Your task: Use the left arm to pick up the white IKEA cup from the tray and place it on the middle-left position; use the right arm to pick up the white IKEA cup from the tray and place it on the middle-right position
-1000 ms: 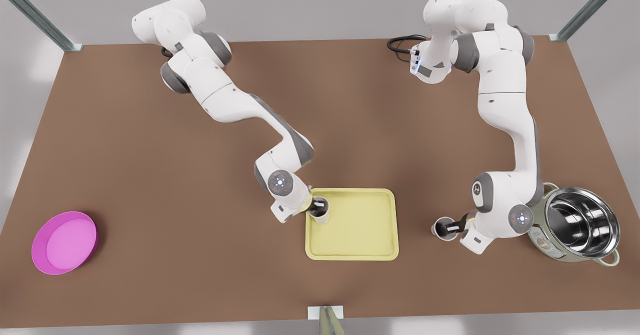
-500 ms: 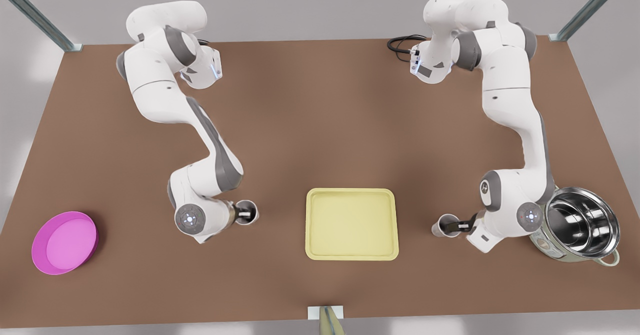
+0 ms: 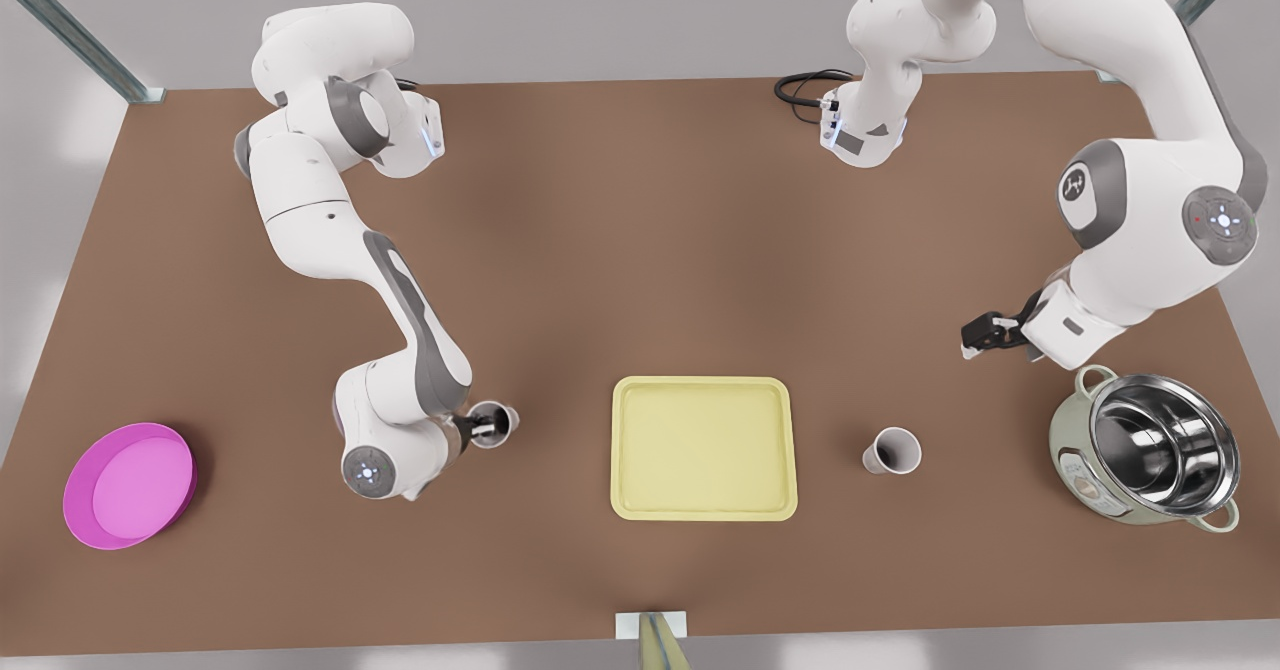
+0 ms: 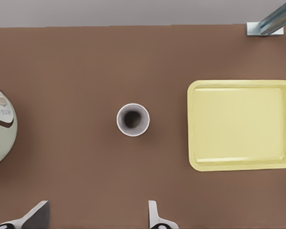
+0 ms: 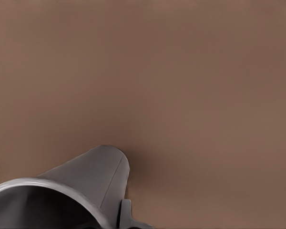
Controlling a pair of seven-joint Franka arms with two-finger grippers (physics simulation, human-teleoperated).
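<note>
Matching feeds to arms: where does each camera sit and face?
Front view: high above, looking down on both arms and the tray.
Left wrist view: on the raised arm, facing straight down at the standing cup; left gripper fingertips show, apart.
Right wrist view: low, beside the held cup in the right gripper.
Front and left wrist views share tray, standing cup.

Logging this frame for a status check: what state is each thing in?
left gripper: open, raised, holding nothing.
right gripper: shut on the gripped cup.
gripped cup: upright, pinched at its rim.
free cup: upright, standing alone, empty.
tray: empty.
pot: upright, lidless.
magenta dish: empty.
</note>
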